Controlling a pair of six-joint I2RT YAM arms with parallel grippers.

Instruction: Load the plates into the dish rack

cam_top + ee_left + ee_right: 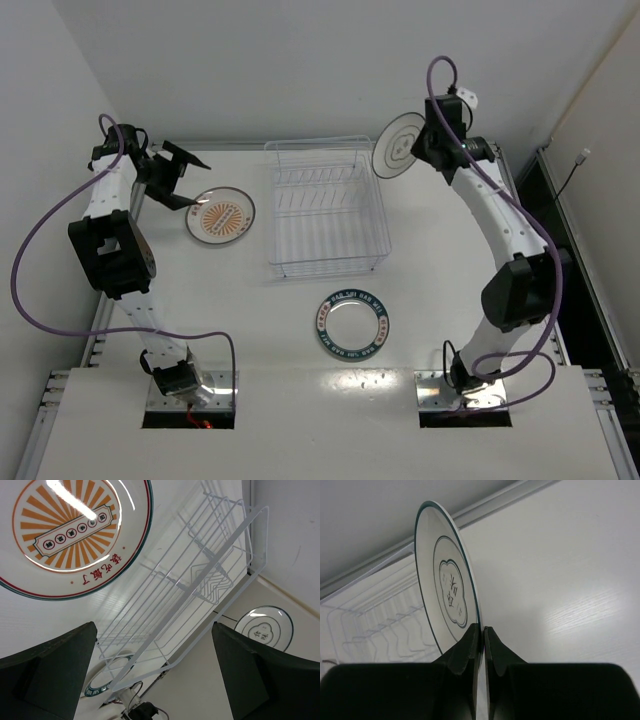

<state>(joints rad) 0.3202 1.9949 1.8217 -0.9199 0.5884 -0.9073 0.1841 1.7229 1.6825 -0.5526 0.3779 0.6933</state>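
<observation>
The right claw (481, 630) is pressed together on the lower rim of the white plate with the thin dark ring (447, 587), pinching it so that it stands on edge. The right wrist view alone shows this grip close up: the two dark fingers meet on the rim, the plate's printed face is turned to the left, and the dish rack (380, 625) lies behind it at lower left. The top view does not show the pinch itself, but it places the plate: raised just beyond the rack's far right corner, face toward the camera.

The left claw (200, 185) is spread wide and holds nothing. It hovers near the plate with the orange sunburst centre (220, 216), which lies flat on the counter (450, 270) just left of the rack. The left wrist view shows what the others do not: this plate's orange rays and red lettering, seen above the left finger, with the rack's upright tines beyond.

The plate with the dark blue-green rim (352, 324) lies flat on the counter, in front of the rack and apart from it.

By count: three plates, one pinched and two flat on the counter outside the rack; one dish rack; two claws.
</observation>
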